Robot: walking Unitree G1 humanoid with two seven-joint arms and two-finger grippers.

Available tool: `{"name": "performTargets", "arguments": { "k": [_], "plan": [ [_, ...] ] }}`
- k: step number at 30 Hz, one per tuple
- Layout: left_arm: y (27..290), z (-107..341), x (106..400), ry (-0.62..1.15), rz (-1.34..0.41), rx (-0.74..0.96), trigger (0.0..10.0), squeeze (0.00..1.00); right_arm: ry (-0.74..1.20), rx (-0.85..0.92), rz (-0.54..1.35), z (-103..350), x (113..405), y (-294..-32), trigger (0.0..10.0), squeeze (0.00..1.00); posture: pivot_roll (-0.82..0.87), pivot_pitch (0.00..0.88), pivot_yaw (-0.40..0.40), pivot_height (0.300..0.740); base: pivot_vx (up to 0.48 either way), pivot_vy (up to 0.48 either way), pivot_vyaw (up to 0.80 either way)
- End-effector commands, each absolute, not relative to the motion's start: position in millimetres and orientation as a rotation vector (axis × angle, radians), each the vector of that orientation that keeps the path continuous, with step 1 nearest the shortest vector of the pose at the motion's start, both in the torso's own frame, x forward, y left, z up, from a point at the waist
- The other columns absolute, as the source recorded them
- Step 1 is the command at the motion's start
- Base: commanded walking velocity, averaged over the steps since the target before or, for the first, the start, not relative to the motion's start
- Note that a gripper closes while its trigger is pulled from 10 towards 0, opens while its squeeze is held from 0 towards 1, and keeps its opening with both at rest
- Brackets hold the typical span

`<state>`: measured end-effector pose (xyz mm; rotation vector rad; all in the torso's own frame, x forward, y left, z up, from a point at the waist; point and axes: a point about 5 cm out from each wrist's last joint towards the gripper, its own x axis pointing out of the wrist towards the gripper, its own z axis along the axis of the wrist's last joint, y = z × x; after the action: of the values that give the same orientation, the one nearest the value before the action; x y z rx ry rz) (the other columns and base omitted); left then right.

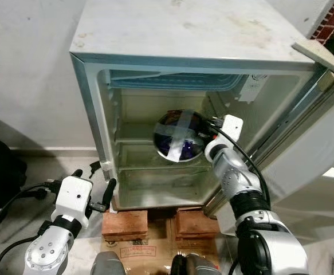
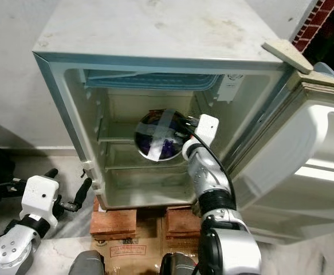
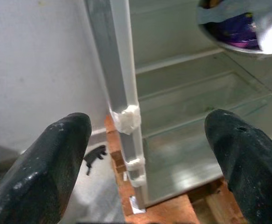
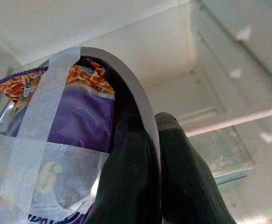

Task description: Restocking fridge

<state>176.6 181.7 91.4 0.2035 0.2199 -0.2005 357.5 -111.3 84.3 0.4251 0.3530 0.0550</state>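
Right claw (image 4: 147,154) pinched on bowl (image 1: 179,135) rim – left claw (image 3: 145,154) wide open.

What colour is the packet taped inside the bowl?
Purple, with an orange patterned top edge, seen best in the right wrist view: packet in the bowl.

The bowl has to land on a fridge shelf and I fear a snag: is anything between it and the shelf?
Nothing visible is. The right gripper pinches the bowl by its rim inside the open fridge, over a bare glass shelf.
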Motion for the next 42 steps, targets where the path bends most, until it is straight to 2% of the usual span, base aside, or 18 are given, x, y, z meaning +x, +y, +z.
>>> {"name": "performTargets", "arguments": {
  "k": [1, 6, 14, 19, 32, 42],
  "plan": [
    [185, 90, 171, 0.246, -0.161, 0.184, 10.0, 0.00, 0.327, 0.457, 0.039, 91, 363, -112, 10.0, 0.00, 0.31, 0.168, -0.137, 0.740, 0.000, 0.000, 0.00],
    [187, 91, 165, 0.274, -0.125, 0.165, 10.0, 0.00, 0.358, 0.522, 0.015, 89, 366, -106, 10.0, 0.00, 0.33, 0.173, -0.153, 0.740, 0.000, 0.000, 0.00],
    [184, 94, 165, 0.283, -0.113, 0.149, 10.0, 0.00, 0.399, 0.612, 0.043, 89, 365, -76, 10.0, 0.00, 0.35, 0.173, -0.172, 0.740, 0.000, 0.000, 0.00],
    [182, 96, 155, 0.286, -0.046, 0.125, 10.0, 0.00, 0.389, 0.682, 0.083, 102, 367, -45, 10.0, 0.00, 0.37, 0.196, -0.201, 0.740, 0.000, 0.000, 0.00],
    [182, 99, 138, 0.319, 0.011, 0.111, 10.0, 0.00, 0.408, 0.765, 0.098, 119, 370, -18, 10.0, 0.00, 0.40, 0.261, -0.251, 0.740, 0.000, 0.000, 0.00],
    [180, 101, 136, 0.325, 0.021, 0.104, 10.0, 0.00, 0.438, 0.851, 0.079, 135, 372, 0, 10.0, 0.00, 0.42, 0.271, -0.260, 0.740, 0.000, 0.000, 0.00]
  ]
}}
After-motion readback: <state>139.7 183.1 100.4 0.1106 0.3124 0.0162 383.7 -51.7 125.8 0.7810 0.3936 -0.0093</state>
